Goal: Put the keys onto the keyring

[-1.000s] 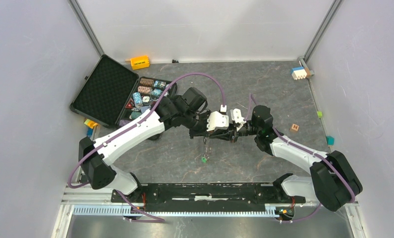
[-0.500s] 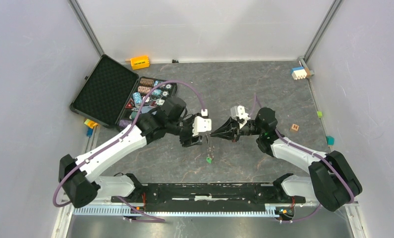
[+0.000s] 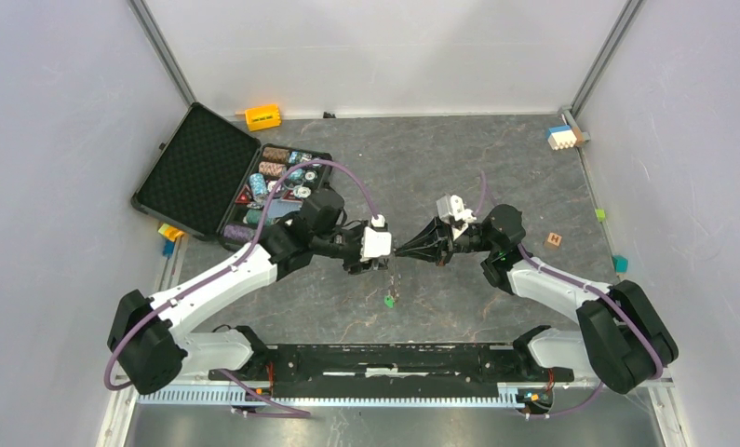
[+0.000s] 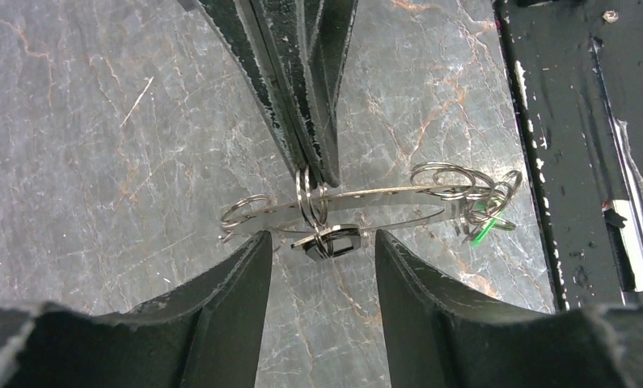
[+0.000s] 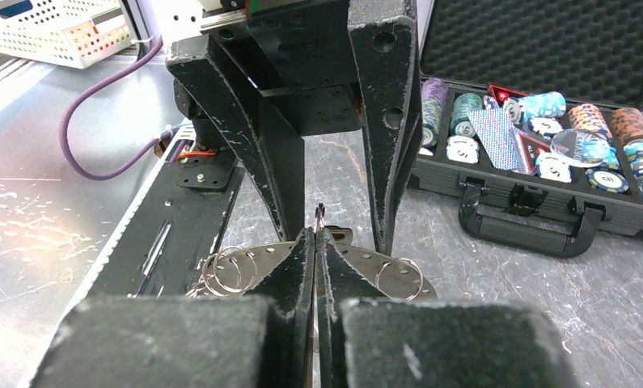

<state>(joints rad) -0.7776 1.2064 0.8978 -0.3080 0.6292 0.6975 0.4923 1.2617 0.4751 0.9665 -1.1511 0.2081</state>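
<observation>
While the grey table [image 3: 496,158] carries an open poker chip case [image 3: 198,172] at ten o'clock, both arms meet near its centre. Reaching in from three o'clock, the right gripper [image 4: 314,174] is clamped tight on a small split ring [image 4: 306,202] of the flat metal keyring [image 4: 374,204], holding it up. Opposite, from nine o'clock, the left gripper [image 4: 322,238] stands open, one finger on either side of the black key [image 4: 334,241] and clear of it. In the left wrist view, a green key [image 4: 481,229] dangles at the keyring's three o'clock end.

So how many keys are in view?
2. A black-headed key between the left gripper's open jaws; a green-headed key at the keyring's free end. More may be hidden.
</observation>
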